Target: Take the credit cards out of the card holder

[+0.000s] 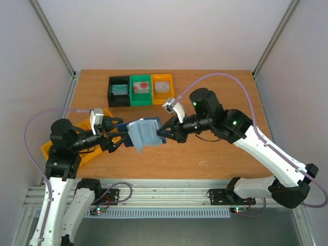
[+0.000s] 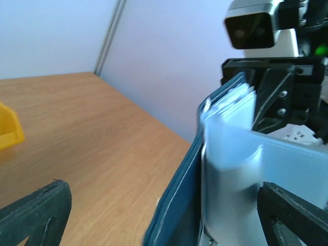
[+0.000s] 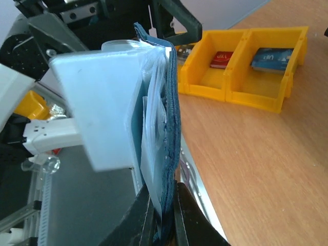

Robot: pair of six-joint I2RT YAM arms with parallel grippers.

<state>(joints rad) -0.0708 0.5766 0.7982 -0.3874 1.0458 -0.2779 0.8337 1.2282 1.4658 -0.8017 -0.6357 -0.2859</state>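
Observation:
The slate-blue card holder (image 1: 146, 134) hangs above the table's middle, between the two arms, with its pale pocket pages (image 2: 230, 169) fanned out. My right gripper (image 1: 166, 132) is shut on its blue edge (image 3: 171, 154), fingers (image 3: 192, 225) pinching from the side. My left gripper (image 1: 117, 139) is open, one finger (image 2: 36, 215) far left and the other (image 2: 297, 215) right of the holder (image 2: 179, 205), which stands between them untouched. Among the pages I cannot tell any credit cards apart. A red card (image 3: 221, 59) and a blue card (image 3: 271, 57) lie in yellow bins.
Black (image 1: 118, 91), green (image 1: 140, 90) and orange (image 1: 162, 88) bins stand in a row at the back, each with a card-like thing inside. Yellow bins (image 1: 56, 147) sit at the left edge under my left arm. A white scrap (image 1: 203, 163) lies near the front.

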